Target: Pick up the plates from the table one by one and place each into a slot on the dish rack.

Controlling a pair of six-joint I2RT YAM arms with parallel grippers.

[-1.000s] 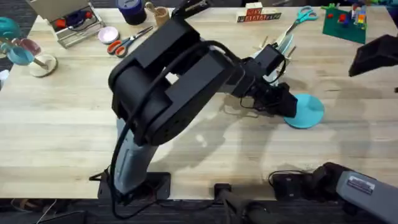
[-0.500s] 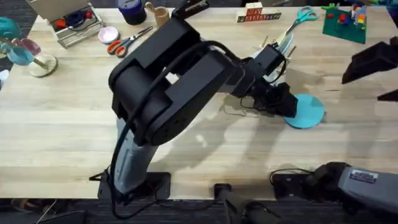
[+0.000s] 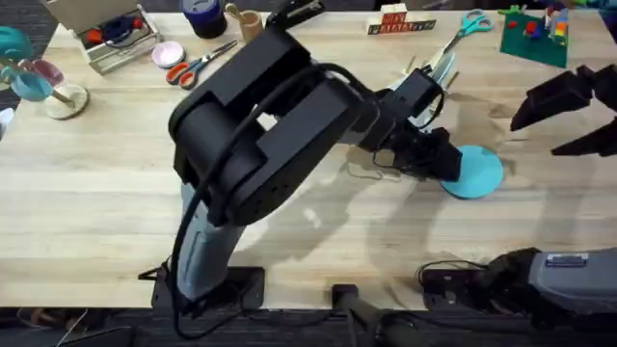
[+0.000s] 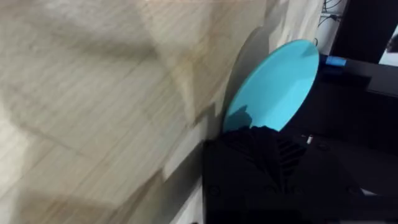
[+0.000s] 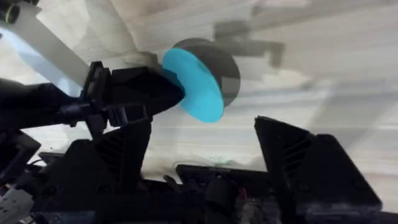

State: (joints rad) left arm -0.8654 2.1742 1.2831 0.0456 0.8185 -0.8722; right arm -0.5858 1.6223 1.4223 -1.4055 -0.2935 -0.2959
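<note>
A teal-cyan plate (image 3: 477, 173) sits tilted at the right of the table (image 3: 87, 193), one edge raised above its shadow. My left gripper (image 3: 445, 162) reaches across the middle and is shut on the plate's near rim. The left wrist view has the plate (image 4: 273, 84) rising from a black finger (image 4: 261, 162). My right gripper (image 3: 540, 130) hovers open to the plate's right, apart from it. In its wrist view, the plate (image 5: 193, 84) and left gripper (image 5: 140, 93) lie beyond the spread fingers (image 5: 124, 149). The dish rack (image 3: 431, 72) stands just behind the left gripper, partly hidden.
Along the far edge lie orange scissors (image 3: 193, 66), lettered blocks (image 3: 390, 21), teal scissors (image 3: 469, 23) and a green board with toy bricks (image 3: 535, 34). A tray of oddments (image 3: 111, 39) sits far left. The left arm's bulk covers the table's middle.
My right gripper has moved left, farther into the overhead view and closer to the plate. The left arm and the plate have stayed in place.
</note>
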